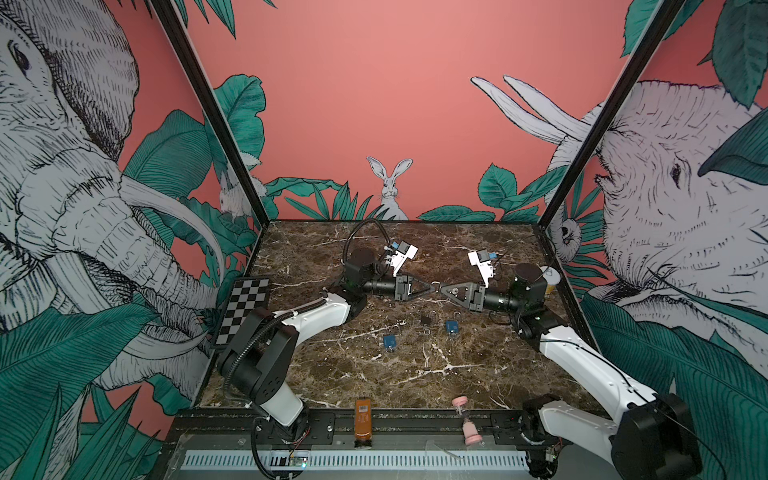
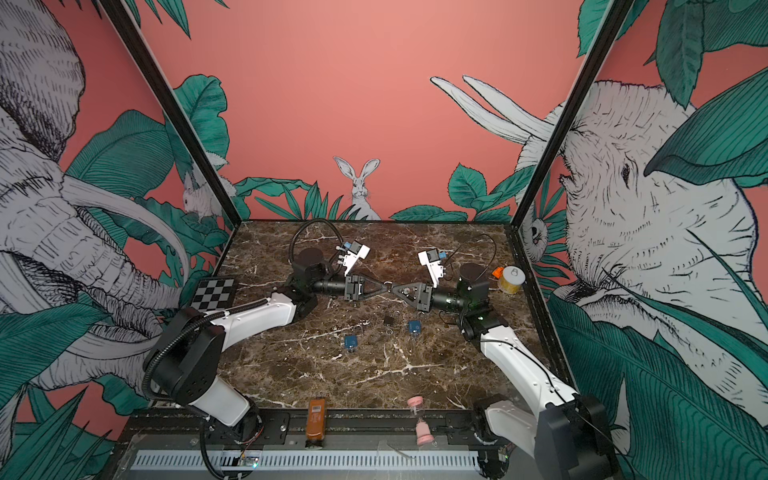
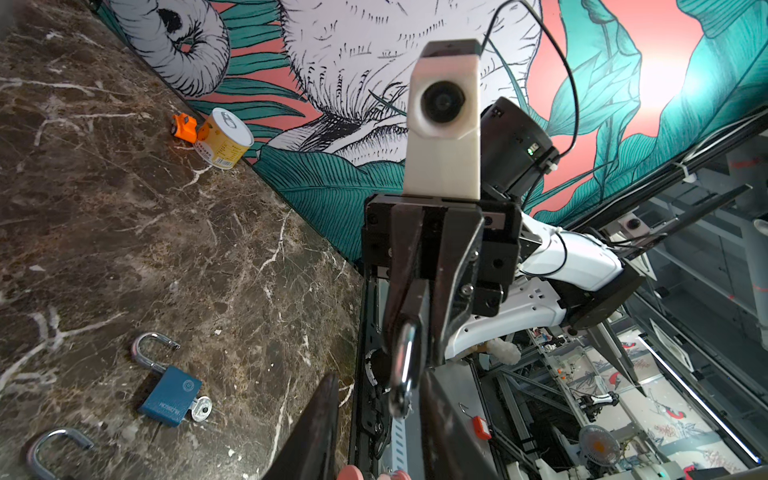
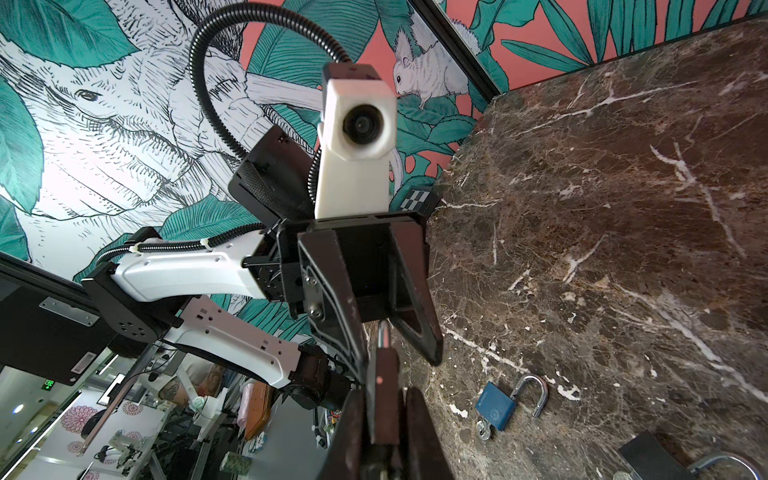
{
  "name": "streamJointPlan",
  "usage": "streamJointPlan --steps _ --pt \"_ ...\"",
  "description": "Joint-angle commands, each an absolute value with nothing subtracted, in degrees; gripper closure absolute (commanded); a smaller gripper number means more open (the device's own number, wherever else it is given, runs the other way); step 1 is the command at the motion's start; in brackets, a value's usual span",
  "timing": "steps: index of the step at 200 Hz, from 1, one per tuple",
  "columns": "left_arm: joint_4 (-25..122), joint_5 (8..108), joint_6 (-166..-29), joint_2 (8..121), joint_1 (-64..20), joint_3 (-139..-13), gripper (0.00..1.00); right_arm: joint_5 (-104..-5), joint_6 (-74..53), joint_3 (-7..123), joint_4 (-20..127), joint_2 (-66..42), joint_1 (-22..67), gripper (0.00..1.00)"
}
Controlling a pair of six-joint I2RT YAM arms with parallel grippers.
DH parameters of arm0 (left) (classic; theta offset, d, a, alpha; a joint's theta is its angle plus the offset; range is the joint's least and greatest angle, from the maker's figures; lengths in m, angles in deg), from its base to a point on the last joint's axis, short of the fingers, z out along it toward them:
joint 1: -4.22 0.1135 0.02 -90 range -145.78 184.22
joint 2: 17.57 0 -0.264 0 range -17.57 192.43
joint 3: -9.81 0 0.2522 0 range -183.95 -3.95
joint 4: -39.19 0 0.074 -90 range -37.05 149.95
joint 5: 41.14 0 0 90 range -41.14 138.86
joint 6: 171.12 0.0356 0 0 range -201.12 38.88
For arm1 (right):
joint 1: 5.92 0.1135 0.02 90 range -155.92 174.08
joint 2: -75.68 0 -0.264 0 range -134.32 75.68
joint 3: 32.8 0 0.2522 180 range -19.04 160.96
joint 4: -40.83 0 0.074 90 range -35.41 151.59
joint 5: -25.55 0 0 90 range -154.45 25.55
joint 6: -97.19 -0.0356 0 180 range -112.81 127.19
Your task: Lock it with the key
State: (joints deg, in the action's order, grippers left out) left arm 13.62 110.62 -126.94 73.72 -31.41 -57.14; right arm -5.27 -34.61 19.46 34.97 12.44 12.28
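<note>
My two grippers meet tip to tip above the middle of the marble table (image 1: pixel 374 374) in both top views. My right gripper (image 4: pixel 384 390) is shut on the body of a dark padlock (image 4: pixel 383 399), held edge-on. Its silver shackle (image 3: pixel 404 374) points into my left gripper (image 3: pixel 378 376). The left jaws are open, one on each side of the shackle, with a gap on one side. A key (image 3: pixel 202 409) sticks out of the bottom of a blue padlock (image 3: pixel 170 395) lying on the table. The held padlock's keyhole end is hidden.
On the table below the grippers lie a blue open padlock (image 1: pixel 390 341), another blue one (image 1: pixel 451 327) and a black one (image 1: pixel 425 320). A yellow can (image 1: pixel 550 279) stands at the right wall, a checkerboard (image 1: pixel 243 309) at the left. An orange bottle (image 1: pixel 363 419) and a pink hourglass (image 1: pixel 467 419) stand at the front edge.
</note>
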Motion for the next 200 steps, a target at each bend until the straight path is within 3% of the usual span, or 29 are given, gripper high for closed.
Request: streamJointPlan --steps 1,31,67,123,150,200 --pt "10.99 111.55 -127.65 74.08 -31.99 -58.77 0.71 -4.17 -34.14 19.37 32.32 13.47 12.01 1.0" --pt "10.86 111.55 -127.82 74.45 -32.37 -59.11 0.77 -4.18 -34.05 19.54 32.53 13.22 12.01 1.0" --pt "10.94 111.36 -128.05 74.63 -32.38 -59.14 1.0 -4.96 -33.2 19.99 33.65 12.97 12.01 1.0" --pt "5.08 109.74 -133.18 76.18 -32.24 -58.44 1.0 -5.69 -33.41 19.79 33.6 13.13 11.95 1.0" --pt "-1.75 109.18 -138.39 78.34 -31.72 -57.79 1.0 -6.46 -32.9 19.72 34.39 14.23 11.95 0.81" --pt "-6.4 108.21 -141.77 79.91 -31.55 -56.97 1.0 -7.48 -31.85 19.73 36.57 14.99 11.15 0.78"
